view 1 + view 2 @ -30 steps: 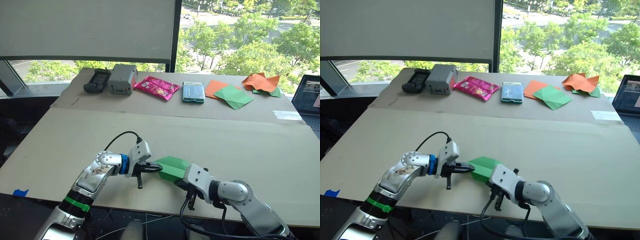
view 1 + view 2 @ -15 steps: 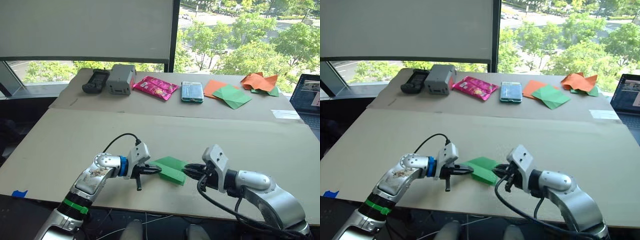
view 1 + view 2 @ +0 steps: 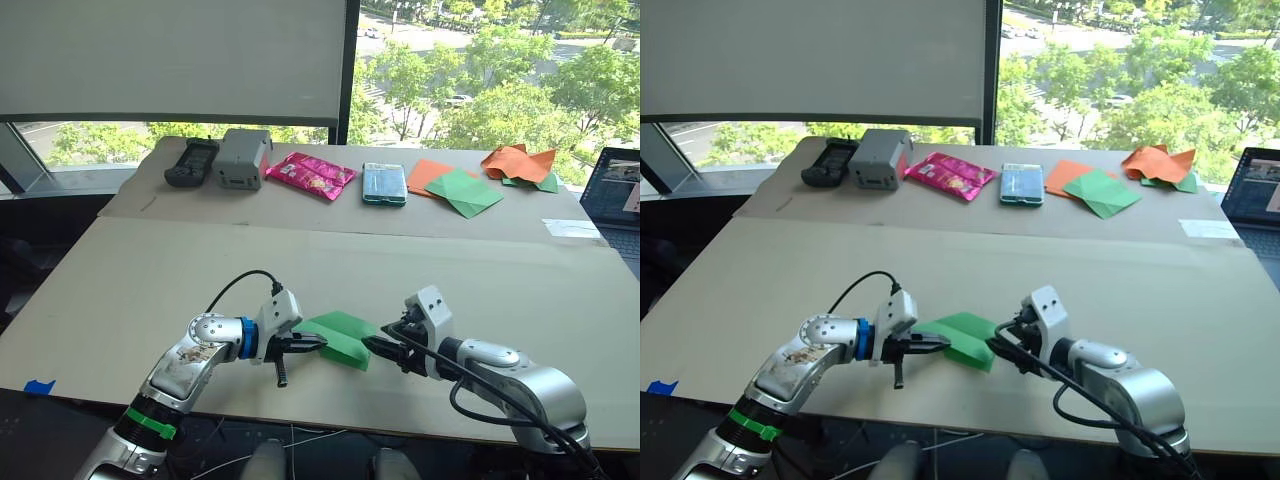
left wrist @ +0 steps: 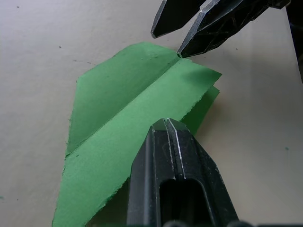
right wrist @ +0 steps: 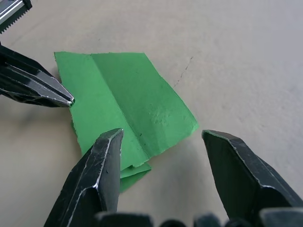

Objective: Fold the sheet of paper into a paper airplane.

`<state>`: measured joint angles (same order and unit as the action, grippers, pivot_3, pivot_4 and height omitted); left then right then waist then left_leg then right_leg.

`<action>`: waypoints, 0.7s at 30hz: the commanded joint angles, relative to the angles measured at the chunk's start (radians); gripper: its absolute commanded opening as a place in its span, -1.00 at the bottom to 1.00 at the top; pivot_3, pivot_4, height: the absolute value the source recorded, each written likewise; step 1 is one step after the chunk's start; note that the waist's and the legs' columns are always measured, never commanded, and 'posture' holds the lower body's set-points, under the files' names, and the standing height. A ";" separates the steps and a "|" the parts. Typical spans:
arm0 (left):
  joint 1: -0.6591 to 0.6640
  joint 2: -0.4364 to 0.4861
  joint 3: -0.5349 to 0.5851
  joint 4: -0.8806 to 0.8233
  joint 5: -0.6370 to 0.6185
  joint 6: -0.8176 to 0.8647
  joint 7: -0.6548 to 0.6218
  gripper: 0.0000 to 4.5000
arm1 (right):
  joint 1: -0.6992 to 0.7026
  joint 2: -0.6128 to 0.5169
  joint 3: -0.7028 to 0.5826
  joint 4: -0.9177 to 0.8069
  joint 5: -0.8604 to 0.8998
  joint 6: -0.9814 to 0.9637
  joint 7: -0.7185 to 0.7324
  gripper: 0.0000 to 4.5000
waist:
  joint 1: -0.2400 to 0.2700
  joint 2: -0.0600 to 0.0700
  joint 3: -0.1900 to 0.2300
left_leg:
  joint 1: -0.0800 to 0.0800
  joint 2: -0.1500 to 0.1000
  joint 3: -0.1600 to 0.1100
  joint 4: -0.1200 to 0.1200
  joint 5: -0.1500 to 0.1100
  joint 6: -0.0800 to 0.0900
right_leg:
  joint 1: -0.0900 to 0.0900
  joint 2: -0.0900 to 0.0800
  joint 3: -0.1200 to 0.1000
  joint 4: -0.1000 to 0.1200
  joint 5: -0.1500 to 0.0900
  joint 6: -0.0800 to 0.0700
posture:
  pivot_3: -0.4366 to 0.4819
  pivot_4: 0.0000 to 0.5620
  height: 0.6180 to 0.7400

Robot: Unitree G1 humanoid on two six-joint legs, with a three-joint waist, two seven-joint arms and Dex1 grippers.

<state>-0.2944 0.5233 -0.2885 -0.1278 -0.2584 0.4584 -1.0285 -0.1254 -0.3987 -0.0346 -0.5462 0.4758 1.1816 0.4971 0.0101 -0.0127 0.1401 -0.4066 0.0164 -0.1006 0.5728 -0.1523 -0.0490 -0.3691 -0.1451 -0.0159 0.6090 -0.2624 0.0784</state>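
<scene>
The sheet of paper is bright green and folded into a creased wedge, near the table's front edge. My left gripper is shut, its tips resting on the paper's left edge; the left wrist view shows the shut fingers over the green paper. My right gripper stands open just right of the paper. In the right wrist view its two fingers spread wide at the near corner of the paper with nothing gripped, and the left gripper touches the left edge.
Along the back table lie a black device, a grey box, a pink packet, a teal pack, orange and green sheets and crumpled orange paper. A laptop stands at the far right.
My right gripper has opened wide and swung from over the paper's near end to its right side. The left gripper has stayed shut at the paper's left edge.
</scene>
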 commanded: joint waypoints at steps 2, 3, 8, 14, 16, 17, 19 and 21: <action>0.004 0.011 0.005 -0.029 0.006 -0.024 0.003 -1.00 | -0.025 0.035 -0.083 -0.008 0.090 0.072 -0.009 0.32 | 0.000 0.000 0.000 | 0.000 0.000 0.000 0.000 0.000 0.000 | 0.000 0.000 0.000 0.000 0.000 0.000 | -0.05 -0.47 0.44; 0.005 0.011 0.004 -0.031 0.007 -0.025 0.003 -1.00 | -0.028 0.045 -0.095 -0.004 0.101 0.085 -0.015 0.32 | 0.000 0.000 0.000 | 0.000 0.000 0.000 0.000 0.000 0.000 | 0.000 0.000 0.000 0.000 0.000 0.000 | -0.05 -0.47 0.44; 0.008 0.014 -0.002 -0.036 0.014 -0.027 0.005 -1.00 | -0.043 0.114 -0.150 0.025 0.162 0.136 -0.045 0.32 | 0.000 0.001 0.000 | 0.000 0.000 0.000 0.000 0.000 0.000 | 0.000 0.000 0.000 0.000 0.000 0.000 | -0.05 -0.47 0.44; 0.010 0.014 0.001 -0.045 0.016 -0.019 0.003 -1.00 | -0.038 0.142 -0.159 0.054 0.183 0.182 -0.075 0.32 | -0.001 0.001 0.000 | 0.000 0.000 0.000 0.000 0.000 0.000 | 0.000 0.000 0.000 0.000 0.000 0.000 | -0.05 -0.47 0.44; 0.015 0.023 -0.002 -0.046 0.025 -0.024 -0.001 -1.00 | -0.034 0.148 -0.190 0.067 0.200 0.201 -0.078 0.32 | -0.001 0.002 0.000 | 0.000 0.000 0.000 0.000 0.000 0.000 | 0.000 0.000 0.000 0.000 0.000 0.000 | -0.05 -0.47 0.44; 0.017 0.026 -0.003 -0.047 0.027 -0.026 -0.002 -1.00 | -0.034 0.152 -0.200 0.070 0.210 0.210 -0.080 0.32 | -0.001 0.002 0.000 | 0.000 0.000 0.000 0.000 0.000 0.000 | 0.000 0.000 0.000 0.000 0.000 0.000 | -0.05 -0.47 0.44; 0.020 0.029 -0.005 -0.047 0.028 -0.029 -0.004 -1.00 | -0.036 0.159 -0.210 0.073 0.221 0.222 -0.087 0.32 | -0.001 0.002 0.000 | 0.000 0.000 0.000 0.000 0.000 0.000 | -0.001 0.000 0.000 0.000 0.000 0.000 | -0.05 -0.47 0.44; 0.027 0.035 -0.012 -0.047 0.036 -0.037 -0.004 -1.00 | -0.042 0.168 -0.239 0.092 0.231 0.230 -0.098 0.32 | -0.001 0.002 0.000 | 0.000 0.000 0.000 0.000 0.000 0.000 | -0.001 0.000 0.000 0.000 0.000 0.000 | -0.05 -0.47 0.44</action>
<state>-0.2712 0.5516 -0.2963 -0.1426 -0.2320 0.4510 -1.0303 -0.1535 -0.2354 -0.2435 -0.4596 0.6857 1.3943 0.4091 0.0087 -0.0102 0.1398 -0.4068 0.0165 -0.1006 0.5725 -0.1525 -0.0492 -0.3696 -0.1451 -0.0157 0.6089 -0.2626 0.0781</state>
